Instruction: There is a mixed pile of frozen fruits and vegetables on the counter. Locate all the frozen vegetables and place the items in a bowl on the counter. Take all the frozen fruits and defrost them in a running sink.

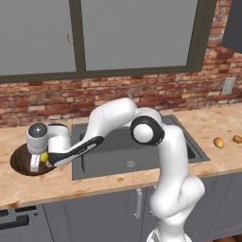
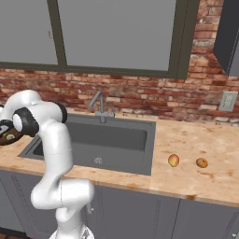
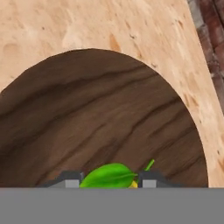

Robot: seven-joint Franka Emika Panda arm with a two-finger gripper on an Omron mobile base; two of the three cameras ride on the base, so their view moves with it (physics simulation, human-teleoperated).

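The bright yellow lemon (image 1: pixel 44 157) sits between the fingers of the pincer (image 1: pixel 40 162), directly above the dark wooden bowl (image 1: pixel 19 163); in the hand view a green leaf (image 3: pixel 109 176) and a sliver of yellow fill the gap between the two finger tips (image 3: pixel 69 179), so the pincer is clenched on the lemon, with the bowl's grained inside just beyond it; whether the lemon touches the bowl cannot be told. The bowl rests on the tan surface (image 1: pixel 28 186) just left of the sink (image 1: pixel 127 153); the arm reaches from the lower right across the basin to it. The sink is dark grey with a round drain, and a slim steel faucet (image 2: pixel 99 106) stands at its back edge. Well apart, on the surface right of the sink, lie the two fruits: a yellow-orange piece with a red blush (image 2: pixel 173 160) and, near it to the right, an orange-brown piece (image 2: pixel 202 162); both are clear of the pincer.
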